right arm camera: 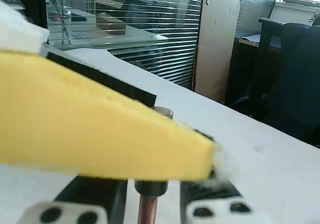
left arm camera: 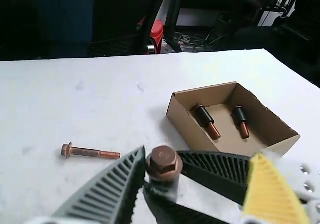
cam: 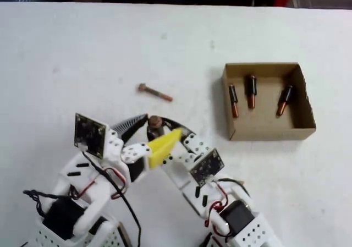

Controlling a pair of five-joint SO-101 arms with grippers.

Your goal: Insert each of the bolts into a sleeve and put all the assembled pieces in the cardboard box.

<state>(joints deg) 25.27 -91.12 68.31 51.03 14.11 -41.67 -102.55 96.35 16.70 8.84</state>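
Both grippers meet at the table's front middle around one upright copper bolt (cam: pixel 155 121) seated in a black sleeve (right arm camera: pixel 150 186). My left gripper (cam: pixel 147 121), with grey ribbed fingers (left arm camera: pixel 112 186), is open around the bolt's head (left arm camera: pixel 164 162). My right gripper (cam: pixel 165 130), with black fingers (right arm camera: pixel 100 129), is shut on the sleeve, and the bolt's shaft (right arm camera: pixel 147 211) sticks out below it. A second bolt (cam: pixel 155 92) (left arm camera: pixel 90 151) lies loose on the table beyond the grippers. The cardboard box (cam: pixel 264 66) (left arm camera: pixel 200 90) to the right holds three assembled pieces (cam: pixel 251 91).
White table (cam: pixel 110 49) with open room to the left and behind the loose bolt. The box's near wall (cam: pixel 269 132) stands close to the right arm's camera (cam: pixel 207 167). Cables (cam: pixel 118 189) trail between the arm bases.
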